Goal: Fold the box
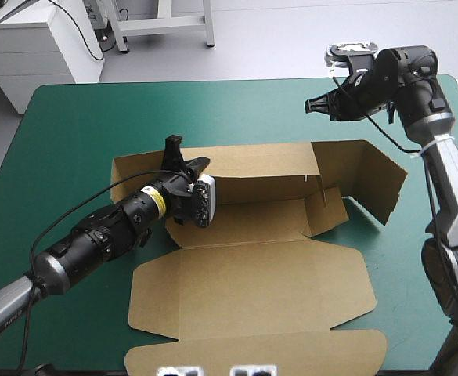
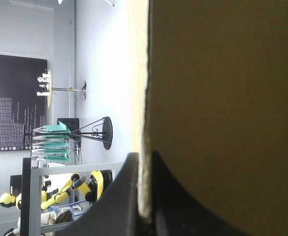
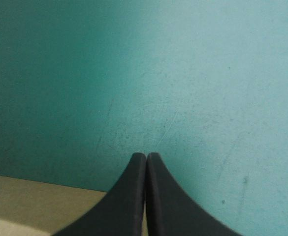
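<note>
Pinching the raised far wall of the brown box (image 1: 252,290), lying long left-to-right midway on the teal-green cover (image 1: 80,133), near its left end in the left gripper (image 1: 186,157), and hovering the right gripper (image 1: 310,105), pressed together and empty, beyond its far right corner.

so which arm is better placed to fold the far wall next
Left, probably: left gripper shut on the box at its far wall; right gripper hangs shut, empty, away from it.

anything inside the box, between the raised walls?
Just bare brown floor and the left gripper, shut on the back wall of the box. Nothing loose shows. The floor under that gripper's wrist is covered.
</note>
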Available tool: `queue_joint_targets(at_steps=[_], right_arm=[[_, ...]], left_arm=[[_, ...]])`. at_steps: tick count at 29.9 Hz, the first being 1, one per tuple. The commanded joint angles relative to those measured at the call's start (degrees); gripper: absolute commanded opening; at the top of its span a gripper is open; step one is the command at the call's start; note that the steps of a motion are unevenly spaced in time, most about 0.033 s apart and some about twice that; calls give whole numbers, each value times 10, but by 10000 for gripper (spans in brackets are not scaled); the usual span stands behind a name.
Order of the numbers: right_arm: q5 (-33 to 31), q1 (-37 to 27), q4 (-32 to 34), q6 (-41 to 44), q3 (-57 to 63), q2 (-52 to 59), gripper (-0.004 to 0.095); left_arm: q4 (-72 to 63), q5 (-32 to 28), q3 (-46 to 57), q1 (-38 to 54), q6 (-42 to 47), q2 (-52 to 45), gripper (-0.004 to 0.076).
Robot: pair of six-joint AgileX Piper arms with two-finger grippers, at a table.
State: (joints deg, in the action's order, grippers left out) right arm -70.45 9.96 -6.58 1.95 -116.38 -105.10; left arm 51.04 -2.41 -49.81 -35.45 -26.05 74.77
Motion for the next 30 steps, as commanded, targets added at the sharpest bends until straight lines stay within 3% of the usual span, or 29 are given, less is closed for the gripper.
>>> queue_joint_targets(at_steps=[1, 15, 24, 30], right_arm=[[15, -15, -21, -9, -31, -6, -18], [-13, -19, -19, -5, -11, -35, -18], [-13, -19, -21, -23, 88, 28, -18], [-13, -19, -66, -65, 148, 83, -18]], left_arm=[[-4, -32, -15, 0, 6, -15, -8], [-6, -30, -15, 1, 36, -14, -8], [-6, 9, -15, 5, 55, -1, -8], [-6, 9, -15, 5, 76, 1, -8]])
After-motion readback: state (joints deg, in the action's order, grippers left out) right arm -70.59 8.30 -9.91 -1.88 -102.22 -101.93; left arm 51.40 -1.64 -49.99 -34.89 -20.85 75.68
